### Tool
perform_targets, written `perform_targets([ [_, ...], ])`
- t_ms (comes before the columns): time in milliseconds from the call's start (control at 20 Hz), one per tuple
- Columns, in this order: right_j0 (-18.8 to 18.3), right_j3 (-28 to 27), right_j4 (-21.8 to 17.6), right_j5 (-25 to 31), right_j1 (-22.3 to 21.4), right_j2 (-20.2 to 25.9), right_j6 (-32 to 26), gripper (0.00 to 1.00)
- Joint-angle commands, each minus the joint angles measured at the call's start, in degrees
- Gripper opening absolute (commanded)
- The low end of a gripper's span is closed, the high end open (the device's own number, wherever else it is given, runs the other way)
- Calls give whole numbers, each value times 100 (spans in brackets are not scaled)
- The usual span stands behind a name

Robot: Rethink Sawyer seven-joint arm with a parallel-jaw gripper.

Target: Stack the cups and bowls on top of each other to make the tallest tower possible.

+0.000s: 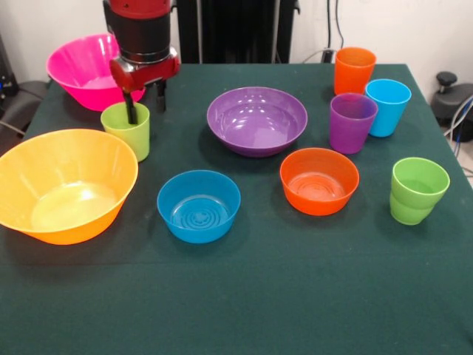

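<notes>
My gripper (145, 115) hangs over the lime-yellow cup (127, 137) at the table's left. One finger (131, 112) reaches down inside the cup and the other stands outside its far right rim; the jaws are apart. The cup stands upright on the green cloth. The wide purple bowl (256, 120) sits in the middle, the small blue bowl (198, 205) in front of it and the small orange bowl (319, 180) to its right. No pieces are stacked.
The pink bowl (76, 68) sits just behind the gripper, and the yellow-orange bowl (63, 185) just in front of the cup. Orange (354, 69), light blue (387, 106), purple (352, 123) and green (418, 190) cups stand at the right.
</notes>
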Motion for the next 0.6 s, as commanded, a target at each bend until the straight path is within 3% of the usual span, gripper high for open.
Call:
perform_targets([
  [50, 74, -245, -333, -400, 448, 146, -1218, 100],
  [350, 127, -359, -282, -140, 633, 3, -1328, 100],
  [600, 236, -349, -355, -41, 507, -61, -1286, 100],
])
